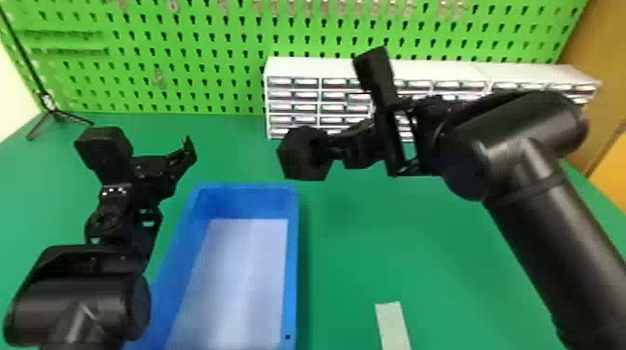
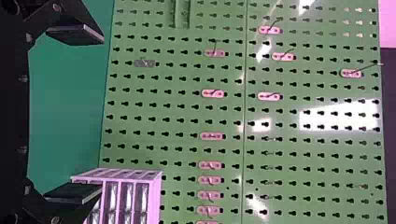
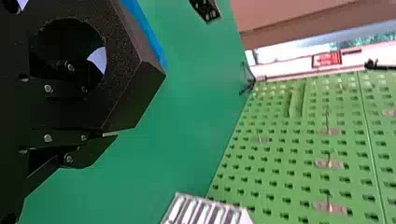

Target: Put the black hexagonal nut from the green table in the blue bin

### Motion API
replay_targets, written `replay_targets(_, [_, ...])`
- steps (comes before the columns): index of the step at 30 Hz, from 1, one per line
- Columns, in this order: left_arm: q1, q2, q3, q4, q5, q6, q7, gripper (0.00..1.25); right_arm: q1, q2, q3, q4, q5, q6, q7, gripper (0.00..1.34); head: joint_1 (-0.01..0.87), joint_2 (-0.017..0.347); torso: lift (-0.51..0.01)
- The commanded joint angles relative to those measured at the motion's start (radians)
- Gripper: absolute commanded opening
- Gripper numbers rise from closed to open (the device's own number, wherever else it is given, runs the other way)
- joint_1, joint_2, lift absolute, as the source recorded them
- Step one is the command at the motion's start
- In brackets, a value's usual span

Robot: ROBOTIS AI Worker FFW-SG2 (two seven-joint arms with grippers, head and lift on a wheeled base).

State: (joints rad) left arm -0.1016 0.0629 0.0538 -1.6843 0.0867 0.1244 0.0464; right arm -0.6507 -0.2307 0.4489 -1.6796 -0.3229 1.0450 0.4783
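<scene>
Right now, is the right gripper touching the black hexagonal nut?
Touching. The right wrist view shows the right gripper with one finger inside the hole of the black hexagonal nut and the other against its outer side, pinching the wall between.

I hold the chunky black hexagonal nut, a wide round hole through it, in my right fingers, raised near the far right corner of the blue bin. The open, oblong bin sits upright on the green counter, its floor pale.
</scene>
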Motion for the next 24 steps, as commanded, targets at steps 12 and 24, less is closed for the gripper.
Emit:
replay_targets(12, [-0.004, 0.005, 0.008, -0.021, -0.016, 0.014, 0.000, 1.08, -0.024, 0.031, 0.166, 0.060, -0.104, -0.048, -0.046, 0.31, 0.686, 0.028, -0.096])
replay_targets(24, [-0.004, 0.008, 0.012, -0.028, -0.015, 0.020, 0.000, 1.09, -0.023, 0.067, 0.266, 0.130, -0.168, -0.097, -0.075, 0.31, 0.686, 0.028, -0.096])
